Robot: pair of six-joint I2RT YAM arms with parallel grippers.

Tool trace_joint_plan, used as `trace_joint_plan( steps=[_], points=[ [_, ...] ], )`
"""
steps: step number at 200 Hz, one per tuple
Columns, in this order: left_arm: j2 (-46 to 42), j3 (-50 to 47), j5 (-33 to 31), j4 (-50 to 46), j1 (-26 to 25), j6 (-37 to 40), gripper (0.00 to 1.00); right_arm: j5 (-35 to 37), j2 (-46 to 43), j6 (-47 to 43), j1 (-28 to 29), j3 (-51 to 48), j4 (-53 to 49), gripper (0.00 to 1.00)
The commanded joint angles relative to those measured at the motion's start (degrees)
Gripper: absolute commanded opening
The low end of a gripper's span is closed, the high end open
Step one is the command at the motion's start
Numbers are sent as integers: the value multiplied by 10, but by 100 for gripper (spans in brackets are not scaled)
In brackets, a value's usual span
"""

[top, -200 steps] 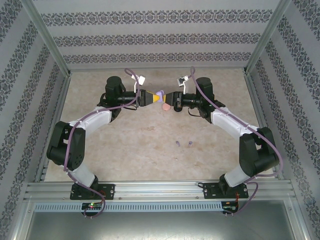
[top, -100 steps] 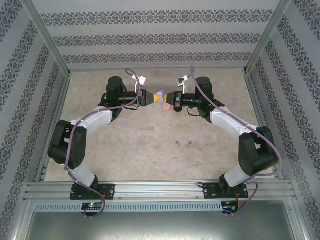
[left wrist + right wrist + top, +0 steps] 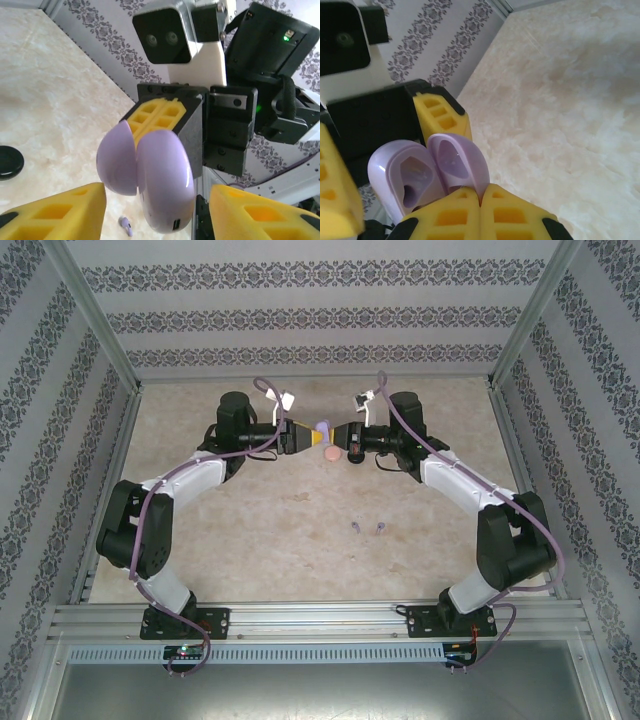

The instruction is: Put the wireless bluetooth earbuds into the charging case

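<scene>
Bench top is a beige marbled slab point(image 3: 300, 550), matte and blotchy; same surface in left wrist point(image 3: 50, 100) and right wrist point(image 3: 570, 100). Three enclosure walls are papered in pale grey with dark damask bands point(image 3: 320, 320), horizontal on the back wall and running along the side walls. Bare aluminium uprights stand at the back-left corner point(image 3: 95, 315) and the back-right corner point(image 3: 540, 310). An aluminium extrusion rail point(image 3: 320, 618) spans the near edge. Just below it sits a white slotted strip point(image 3: 320, 652), then a plain grey metal panel point(image 3: 320, 690).

White-and-black arms point(image 3: 190, 480) carry lilac cables point(image 3: 147, 508) and end in yellow, grid-patterned fingers point(image 3: 55, 212).
</scene>
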Motion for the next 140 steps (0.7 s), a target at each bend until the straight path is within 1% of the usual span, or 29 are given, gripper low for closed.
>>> trace_joint_plan(
  steps=[1,20,37,65,84,107,140],
  points=[
    [-10,45,-7,-107,20,88,64,21,11,-65,-6,23,-56,0],
    [-10,95,-6,-242,29,177,70,36,24,-107,-9,37,-93,0],
    [7,157,-3,-383,35,267,72,58,37,-166,-10,60,-146,0],
    [59,257,9,-580,42,388,73,78,59,-254,-8,101,-211,0],
    [102,319,15,-690,41,452,69,74,76,-293,-5,128,-245,0],
    [138,361,22,-773,41,504,66,68,92,-327,3,153,-284,0],
    [156,368,29,-809,41,536,63,57,99,-348,13,166,-312,0]
  ],
)
